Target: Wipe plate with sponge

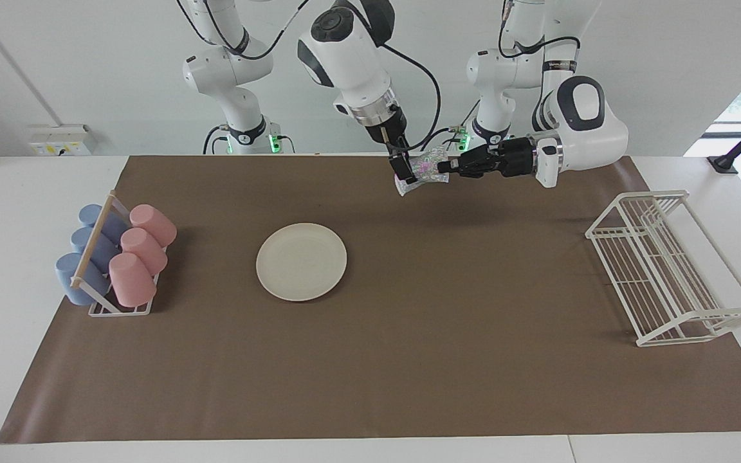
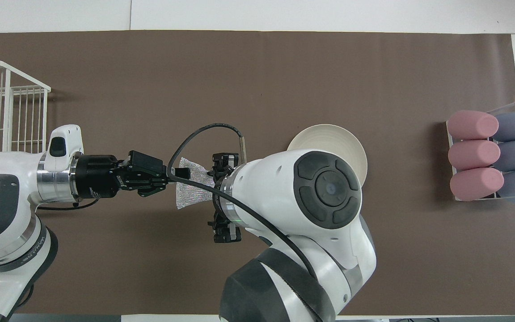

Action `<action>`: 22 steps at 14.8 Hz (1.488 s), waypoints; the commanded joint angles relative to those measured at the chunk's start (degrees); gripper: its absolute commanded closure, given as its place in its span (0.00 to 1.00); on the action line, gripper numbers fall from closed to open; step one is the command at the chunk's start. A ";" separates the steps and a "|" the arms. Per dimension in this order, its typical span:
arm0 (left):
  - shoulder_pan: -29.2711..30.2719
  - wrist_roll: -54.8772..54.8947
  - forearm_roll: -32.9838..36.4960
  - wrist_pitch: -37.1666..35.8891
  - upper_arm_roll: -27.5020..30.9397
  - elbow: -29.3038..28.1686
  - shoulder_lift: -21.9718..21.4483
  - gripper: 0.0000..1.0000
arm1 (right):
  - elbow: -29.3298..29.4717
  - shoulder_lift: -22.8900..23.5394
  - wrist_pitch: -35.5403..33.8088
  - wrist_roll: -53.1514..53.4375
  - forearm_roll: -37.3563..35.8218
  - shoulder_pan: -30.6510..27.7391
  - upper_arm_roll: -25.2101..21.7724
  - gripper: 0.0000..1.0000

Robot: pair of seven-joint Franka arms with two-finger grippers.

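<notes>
The silvery glittery sponge [image 1: 423, 171] [image 2: 189, 193] hangs in the air over the middle of the brown mat. My left gripper [image 1: 446, 166] [image 2: 184, 172] is shut on one end of it, reaching in level. My right gripper [image 1: 406, 173] points down at the sponge's free end, its fingers spread open on either side of that end. The cream-white plate [image 1: 301, 262] [image 2: 339, 137] lies flat on the mat, toward the right arm's end and farther from the robots than the sponge. In the overhead view the right arm covers part of it.
A small rack of pink and blue cups [image 1: 116, 258] stands at the right arm's end of the mat. A white wire rack [image 1: 665, 270] stands at the left arm's end. The brown mat [image 1: 448, 334] covers most of the table.
</notes>
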 commanded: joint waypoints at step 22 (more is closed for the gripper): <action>-0.14 -0.07 -0.44 -0.12 0.72 -2.09 -2.64 0.00 | -0.81 0.18 2.29 -5.57 0.20 -0.24 0.03 1.00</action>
